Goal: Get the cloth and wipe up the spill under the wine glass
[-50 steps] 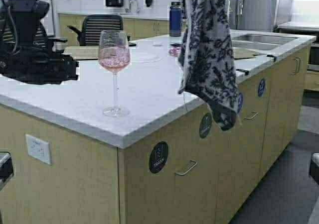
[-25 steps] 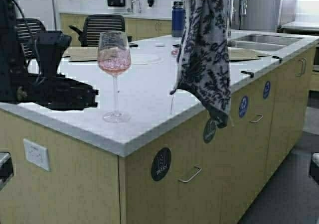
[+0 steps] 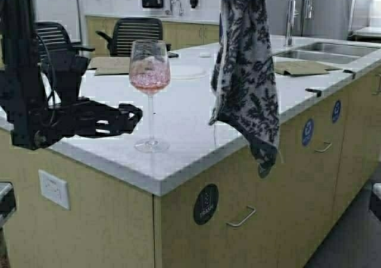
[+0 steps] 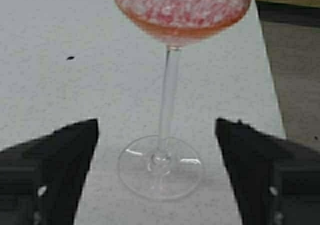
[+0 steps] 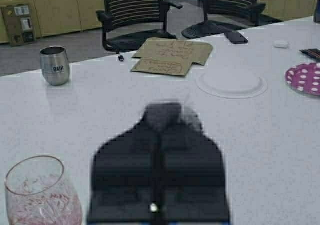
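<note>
The wine glass [image 3: 150, 77] stands on the white counter [image 3: 190, 119] near its front edge, with pinkish contents in the bowl. My left gripper [image 3: 132, 118] is open and low over the counter, just left of the stem. In the left wrist view [image 4: 156, 124] its fingers stand either side of the glass foot [image 4: 161, 166], not touching. The dark floral cloth [image 3: 247, 83] hangs limp from the top edge, right of the glass, down past the counter edge. My right gripper [image 5: 159, 130] is shut on the cloth's top [image 5: 170, 116]. I cannot make out a spill.
A steel mug [image 5: 54, 65], tan cardboard mats [image 5: 172, 55], a white plate [image 5: 231, 82] and a pink dotted plate [image 5: 304, 78] lie farther back on the counter. A sink [image 3: 324, 49] is at the far right. Office chairs [image 3: 137, 33] stand behind.
The robot has moved, so the scene has shifted right. My left gripper has reached right, up to the glass stem. The cloth still hangs from the right gripper.
</note>
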You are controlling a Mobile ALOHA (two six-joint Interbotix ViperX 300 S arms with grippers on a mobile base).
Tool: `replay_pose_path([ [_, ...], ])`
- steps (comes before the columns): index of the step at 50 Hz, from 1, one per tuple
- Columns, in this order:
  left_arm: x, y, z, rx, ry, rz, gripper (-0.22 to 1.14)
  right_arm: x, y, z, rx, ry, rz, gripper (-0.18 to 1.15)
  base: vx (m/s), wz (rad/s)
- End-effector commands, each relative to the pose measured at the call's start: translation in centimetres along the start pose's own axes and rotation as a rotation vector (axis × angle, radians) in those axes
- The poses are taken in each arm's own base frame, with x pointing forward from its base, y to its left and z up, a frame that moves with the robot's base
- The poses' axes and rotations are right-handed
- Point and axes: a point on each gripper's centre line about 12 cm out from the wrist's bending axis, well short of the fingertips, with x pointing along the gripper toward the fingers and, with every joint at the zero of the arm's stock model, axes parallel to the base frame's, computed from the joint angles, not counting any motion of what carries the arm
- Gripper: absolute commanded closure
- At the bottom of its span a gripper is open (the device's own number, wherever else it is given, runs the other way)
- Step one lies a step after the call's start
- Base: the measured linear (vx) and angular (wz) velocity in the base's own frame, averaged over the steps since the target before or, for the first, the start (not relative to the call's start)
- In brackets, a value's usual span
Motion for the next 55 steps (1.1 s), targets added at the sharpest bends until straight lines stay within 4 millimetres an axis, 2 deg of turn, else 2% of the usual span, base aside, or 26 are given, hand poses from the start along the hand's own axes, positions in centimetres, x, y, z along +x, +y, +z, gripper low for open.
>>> replay_pose_path([
  [1,1.4,-0.7,0.4,0.000,-0.050,-0.082,-0.09,0.0,0.1,0.9,-0.003,-0.035,0.002,0.91,0.05,0.05],
  [12,3.3,-1.5,0.3,-0.014,-0.090,-0.121,-0.09,0.0,0.1,0.9,-0.003,-0.035,0.002,0.91,0.05,0.04],
  [29,6.6,-2.6,-1.4,-0.005,-0.086,-0.159,-0.09,0.0,0.1,0.9,-0.003,-0.035,0.002,0.91,0.03,0.03],
  [39,8.7,-2.5,-2.1,0.004,-0.072,-0.157,-0.09,0.0,0.1,1.0,-0.003,-0.037,0.002,0.91,0.01,0.01],
  [55,11.5,-2.8,-1.8,-0.016,-0.071,-0.171,-0.09,-0.3,0.1,1.6,0.001,-0.052,0.001,0.91,0.00,0.00],
])
